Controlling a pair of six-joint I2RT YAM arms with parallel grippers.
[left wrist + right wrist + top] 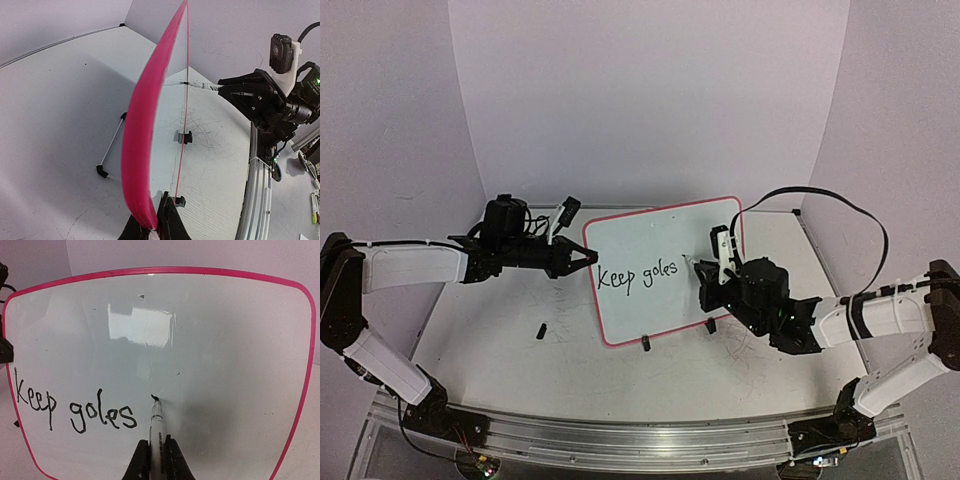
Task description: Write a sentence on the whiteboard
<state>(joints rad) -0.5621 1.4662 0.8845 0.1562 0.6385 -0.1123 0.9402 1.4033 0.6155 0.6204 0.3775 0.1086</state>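
The whiteboard [660, 240] stands upright on the table, white with a pink border. My left gripper [588, 257] is shut on its left edge; in the left wrist view the pink edge [142, 125] runs up from between the shut jaws of the left gripper [155, 227]. The sentence [75, 410] reads "Keep goles" in black. My right gripper [157, 460] is shut on a white marker [156, 427], whose black tip touches the board just right of "goles", beside a short fresh stroke. From above, the marker [692, 263] meets the board near its middle.
Two black clip feet [645, 343] [711, 325] hold the board's lower edge. A small black piece [540, 329] lies on the table left of the board. A thin metal rod with black ends [111, 150] lies behind the board. An aluminium rail [620, 435] lines the near edge.
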